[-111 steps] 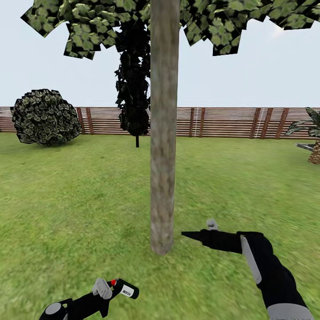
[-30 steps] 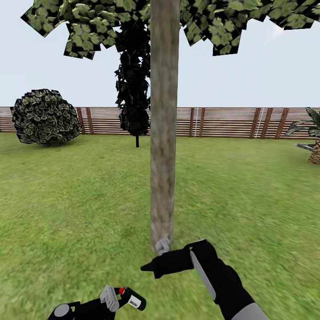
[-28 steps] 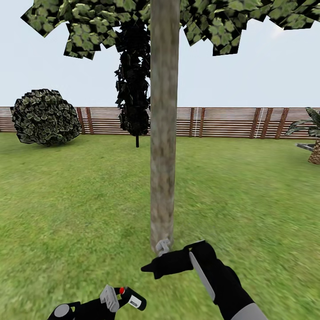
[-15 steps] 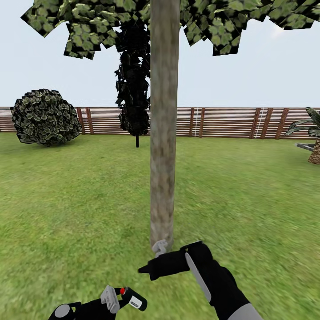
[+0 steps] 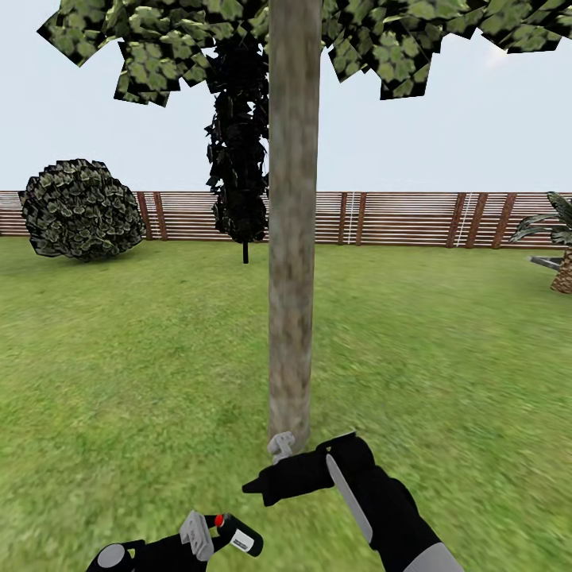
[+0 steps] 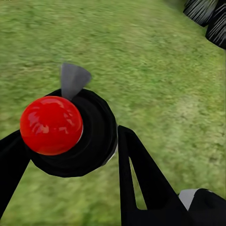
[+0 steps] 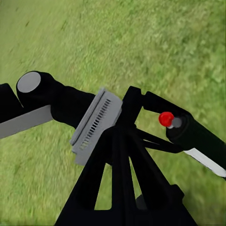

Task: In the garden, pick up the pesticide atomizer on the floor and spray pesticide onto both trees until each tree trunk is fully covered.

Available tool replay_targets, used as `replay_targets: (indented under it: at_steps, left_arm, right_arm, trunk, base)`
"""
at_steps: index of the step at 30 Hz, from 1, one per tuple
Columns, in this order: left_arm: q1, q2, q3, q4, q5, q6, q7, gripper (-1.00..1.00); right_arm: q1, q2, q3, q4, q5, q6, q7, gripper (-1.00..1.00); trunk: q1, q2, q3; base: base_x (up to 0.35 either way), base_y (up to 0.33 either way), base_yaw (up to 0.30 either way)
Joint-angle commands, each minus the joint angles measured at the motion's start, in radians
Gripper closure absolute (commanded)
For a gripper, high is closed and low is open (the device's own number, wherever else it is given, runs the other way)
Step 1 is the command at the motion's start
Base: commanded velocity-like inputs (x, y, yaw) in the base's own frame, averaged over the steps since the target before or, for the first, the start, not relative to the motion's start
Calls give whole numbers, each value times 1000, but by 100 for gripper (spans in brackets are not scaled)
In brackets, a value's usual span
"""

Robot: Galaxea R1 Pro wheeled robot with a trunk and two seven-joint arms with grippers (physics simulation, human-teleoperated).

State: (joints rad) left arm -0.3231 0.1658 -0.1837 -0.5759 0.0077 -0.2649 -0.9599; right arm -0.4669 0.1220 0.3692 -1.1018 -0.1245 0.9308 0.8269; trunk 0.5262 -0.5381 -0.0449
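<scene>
Tree trunk (image 5: 291, 238) stands upright in the middle of the lawn (image 5: 445, 334), mottled grey-brown, bare up to a canopy of flat green leaves (image 5: 381, 40). Taken as the landmark.

Left gripper (image 5: 208, 531) is low and nearer the camera than the trunk's foot, off to its left side. Its fingers (image 6: 141, 183) are clamped on the pesticide atomizer (image 5: 238, 536), a black bottle with a white label band and a red button (image 6: 51, 125) at its top. In the left wrist view the black body sits between the two dark fingers, touching both, with grass behind. In the right wrist view the same atomizer (image 7: 193, 134) lies near the grey plate of the left arm's wrist (image 7: 94, 125).

Right gripper (image 5: 253, 486) hangs just in front of the trunk's foot, pointing toward the left arm's side. In the right wrist view its dark fingers (image 7: 120, 174) run close together with nothing between them; I read them as clenched on nothing.

Behind the trunk: a narrow dark cypress-like tree (image 5: 237, 151) just to its left, a round bush (image 5: 78, 208) well to its left, and a brown slat fence (image 5: 397, 218) across the whole back. A low palm-like plant (image 5: 556, 238) stands far to the trunk's right by the fence.
</scene>
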Motion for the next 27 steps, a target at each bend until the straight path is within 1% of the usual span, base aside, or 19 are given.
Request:
replay_targets:
  at_steps: [1,3,4,7,13,27]
  left_arm:
    - [-1,1,-14,-1,2,-10,0,100]
    - [-1,1,-30,-7,2,-18,1,100]
    - [-1,2,-43,-24,2,-24,1,100]
    - [6,7,-58,-70,3,-29,2,100]
    - [17,10,-66,-112,2,-32,2,100]
    - [19,11,-69,-121,2,-33,4,100]
  right_arm:
    - [-1,1,0,2,-9,8,-13,100]
    - [-1,1,0,3,-10,8,-24,100]
    - [-1,3,0,4,-10,8,-34,100]
    - [-1,11,0,4,-10,8,-47,100]
    - [-1,15,0,5,-10,9,-54,100]
    - [-1,15,-2,5,-9,8,-57,100]
  trunk:
    - [0,-2,-2]
    - [0,-2,-2]
    - [0,-2,-2]
    - [0,-2,-2]
    - [0,-2,-2]
    - [0,-2,-2]
  base:
    - [0,0,0]
    - [0,0,0]
    - [0,0,0]
    - [0,0,0]
    - [0,0,0]
    - [0,0,0]
